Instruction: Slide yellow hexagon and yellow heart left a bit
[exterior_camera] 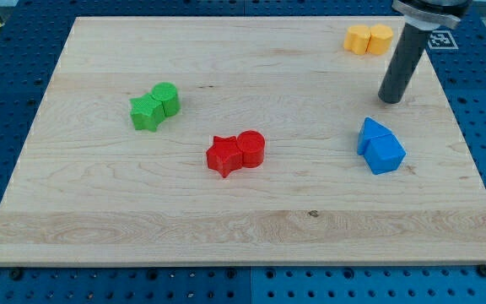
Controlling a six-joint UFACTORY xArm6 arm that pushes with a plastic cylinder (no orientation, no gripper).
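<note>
Yellow hexagon [359, 39] and yellow heart [380, 38] touching, upper right of frame | rod tip [389, 100] bare, holding nothing, below-right of them | risk: off-centre push could split the pair.

Wooden board [243, 211] carrying four pairs of blocks.
Around the central red star [223, 155] and red cylinder [251, 148]: green star [147, 112] and green cylinder [166, 99] upper left, yellow heart [359, 39] and yellow hexagon [380, 38] far upper right, two touching blue blocks [380, 146] right.
</note>
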